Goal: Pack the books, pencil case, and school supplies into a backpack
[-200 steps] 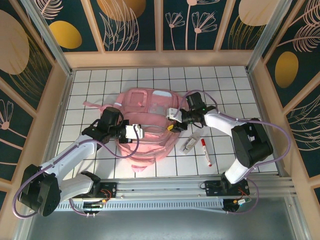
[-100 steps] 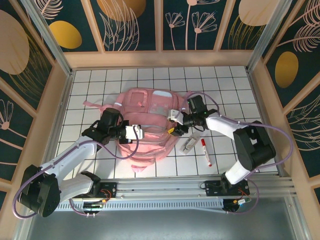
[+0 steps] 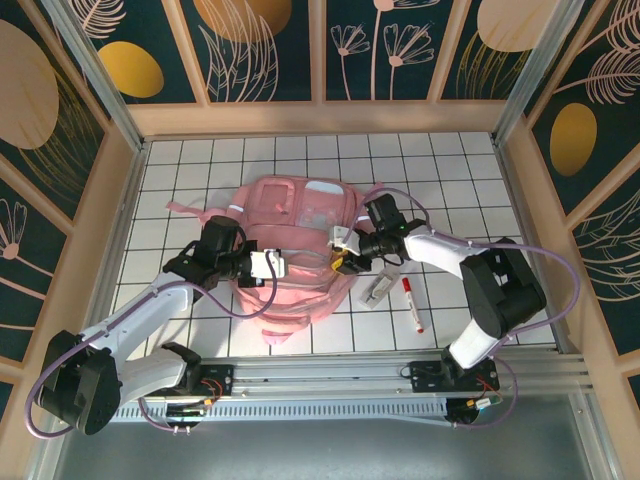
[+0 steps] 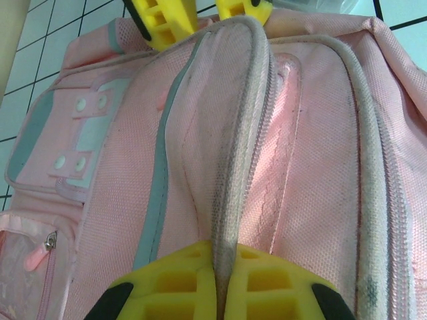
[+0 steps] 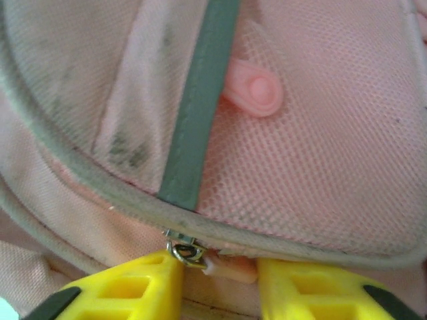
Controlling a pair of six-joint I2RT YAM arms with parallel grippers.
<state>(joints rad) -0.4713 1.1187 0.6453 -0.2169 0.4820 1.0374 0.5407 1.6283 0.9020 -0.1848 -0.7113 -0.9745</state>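
The pink backpack [image 3: 295,250] lies flat in the middle of the table. My left gripper [image 3: 268,265] is shut on a grey piped zip edge [image 4: 233,153] of the backpack [image 4: 133,167], which runs up from between its yellow fingers [image 4: 173,280]. My right gripper [image 3: 345,255] is at the backpack's right side. Its jaws [image 5: 220,267] are closed in on a zipper pull: the metal slider [image 5: 187,253] touches one finger and the pink tab [image 5: 233,268] reaches the other. A white marker with a red cap [image 3: 411,305] lies on the table to the right. The books and pencil case are out of view.
A small grey-white item [image 3: 378,290] lies between the backpack and the marker. A pink strap [image 3: 185,210] trails out to the backpack's left. Wooden walls [image 3: 120,200] ring the white gridded table [image 3: 480,180]. The right gripper's yellow fingertips [image 4: 160,23] show at the far end of the zip edge.
The right gripper has shifted slightly left against the backpack and its jaws have narrowed onto the zipper pull. The left gripper has kept its hold and place.
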